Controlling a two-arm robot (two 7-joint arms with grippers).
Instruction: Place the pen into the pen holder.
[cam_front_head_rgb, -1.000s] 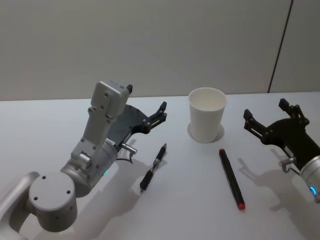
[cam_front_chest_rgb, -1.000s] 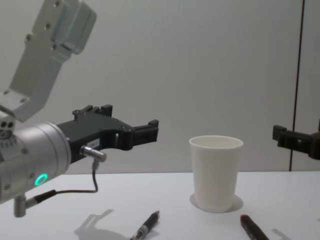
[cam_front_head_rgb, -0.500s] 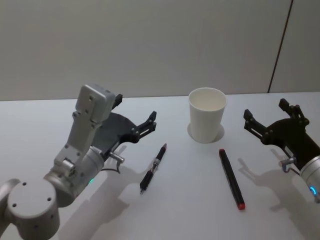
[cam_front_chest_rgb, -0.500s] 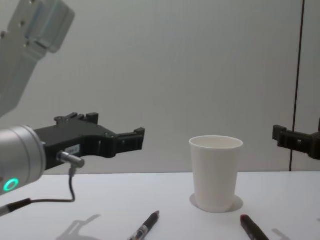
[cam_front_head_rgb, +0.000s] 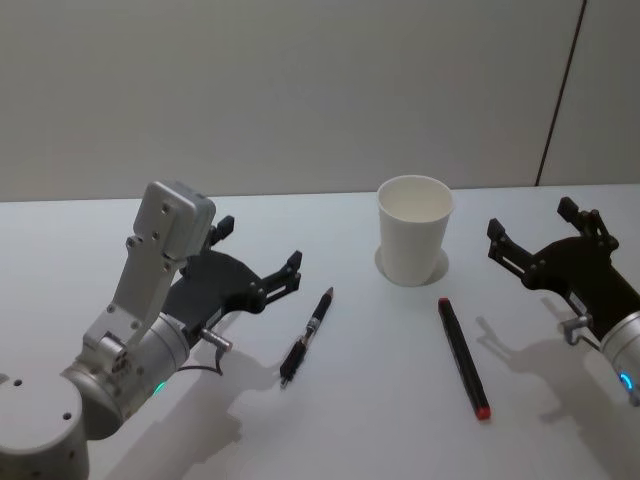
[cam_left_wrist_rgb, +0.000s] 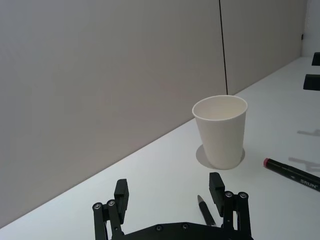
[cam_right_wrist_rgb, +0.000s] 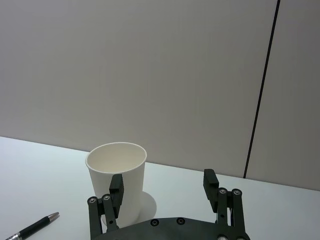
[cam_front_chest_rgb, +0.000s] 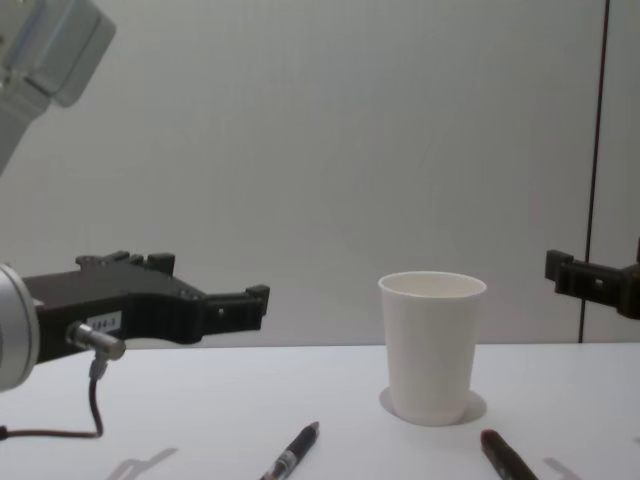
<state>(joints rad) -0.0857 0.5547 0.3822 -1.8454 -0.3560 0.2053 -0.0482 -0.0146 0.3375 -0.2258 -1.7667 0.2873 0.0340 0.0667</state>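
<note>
step in hand: approach, as judged; neither gripper is carrying a pen yet.
left gripper (cam_front_head_rgb: 258, 247): is hovering low over the table (cam_front_head_rgb: 380, 410), just left of the pen, fingers spread wide apart and holding nothing.
right gripper (cam_front_head_rgb: 532, 220): is hanging at the right side, well apart from the cup, fingers likewise apart and empty; it is looking idle.
pen (cam_front_head_rgb: 307, 338): is lying flat on the table between the left gripper and the cup, touching neither, its upper end pointing roughly toward the cup.
marker (cam_front_head_rgb: 463, 357): dark with a red end, is lying flat to the right of the pen, near the cup's base but apart from it.
cup (cam_front_head_rgb: 413, 245): is standing upright toward the back of the table, mouth open upward.
contents: nothing is showing inside the cup.
next move: judged to be calling for the left gripper to swing over the pen, set its fingers across the barrel, descend and close.
risk: the thin barrel rolling away; the light cup tipping on insertion.
</note>
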